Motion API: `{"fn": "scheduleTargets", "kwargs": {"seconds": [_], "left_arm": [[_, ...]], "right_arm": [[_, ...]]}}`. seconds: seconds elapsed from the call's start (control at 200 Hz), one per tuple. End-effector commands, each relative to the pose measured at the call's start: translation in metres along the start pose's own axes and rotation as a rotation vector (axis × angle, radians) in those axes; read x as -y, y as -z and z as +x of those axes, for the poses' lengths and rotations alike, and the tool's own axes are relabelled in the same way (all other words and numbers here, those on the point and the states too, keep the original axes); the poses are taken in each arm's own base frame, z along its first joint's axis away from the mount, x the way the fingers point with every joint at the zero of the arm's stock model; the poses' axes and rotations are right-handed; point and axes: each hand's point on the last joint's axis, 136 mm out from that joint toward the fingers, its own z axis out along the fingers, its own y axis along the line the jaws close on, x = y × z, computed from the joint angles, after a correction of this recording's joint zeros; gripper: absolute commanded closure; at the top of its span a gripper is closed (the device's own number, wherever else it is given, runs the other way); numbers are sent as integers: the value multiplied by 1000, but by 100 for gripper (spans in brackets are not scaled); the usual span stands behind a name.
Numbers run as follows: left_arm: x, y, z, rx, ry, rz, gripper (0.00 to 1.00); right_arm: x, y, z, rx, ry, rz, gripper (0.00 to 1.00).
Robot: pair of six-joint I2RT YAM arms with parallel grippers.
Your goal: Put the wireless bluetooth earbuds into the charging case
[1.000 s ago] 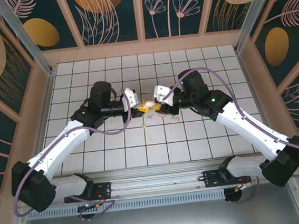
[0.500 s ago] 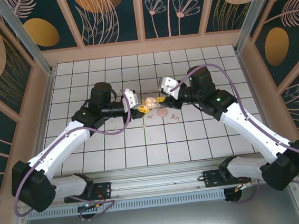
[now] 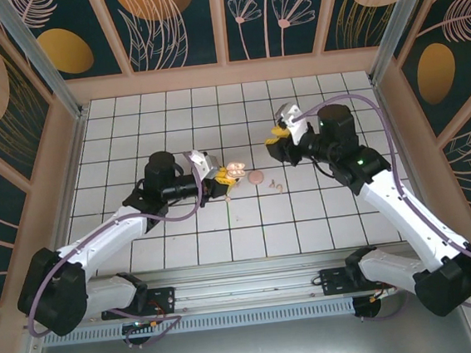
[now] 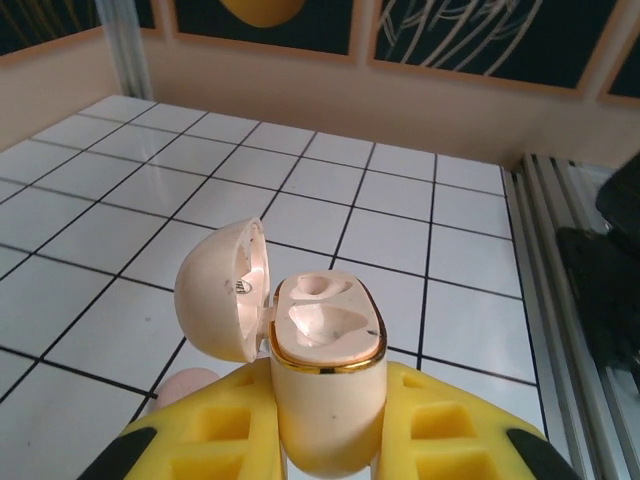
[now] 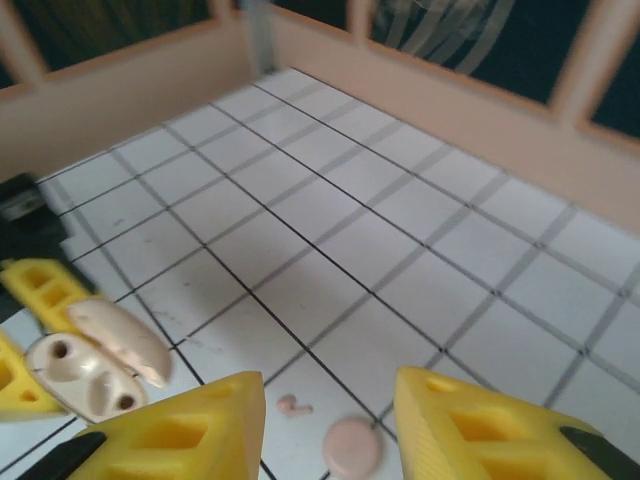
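Observation:
The charging case [image 4: 326, 335] is pale beige with a gold rim. Its lid [image 4: 218, 290] is swung open to the left, and both moulded wells show nothing in them. My left gripper [image 4: 328, 425] is shut on the case's lower body, holding it upright well above the tiles [image 3: 232, 172]. One tiny pinkish earbud [image 5: 293, 405] lies on the floor beside a round pink disc [image 5: 352, 447]. Another earbud [image 3: 276, 187] lies right of that disc [image 3: 255, 177]. My right gripper [image 5: 330, 420] hangs open above them with nothing between its fingers, up and to the right of the case [image 3: 278, 131].
A small pale piece [image 3: 228, 198] lies on the tiles just below the left gripper [image 3: 221, 178]. White tiled floor stretches behind and to both sides, bounded by beige walls [image 3: 226, 75]. A metal rail [image 4: 560, 260] runs along the floor's edge.
My right gripper has drawn back up and to the right, away from the case. The left arm has come lower and nearer with the open case still in its grip.

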Motion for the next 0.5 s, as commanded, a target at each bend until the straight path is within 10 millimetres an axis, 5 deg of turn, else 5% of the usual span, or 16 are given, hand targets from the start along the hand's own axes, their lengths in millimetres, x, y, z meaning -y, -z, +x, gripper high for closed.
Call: {"fn": "scheduleTargets", "kwargs": {"seconds": [0.0, 0.495], "left_arm": [[-17, -2, -10, 82, 68, -92, 85], [-38, -1, 22, 86, 234, -211, 86]], "right_arm": [[42, 0, 44, -108, -334, 218, 61], [60, -32, 180, -681, -686, 410, 62]]}}
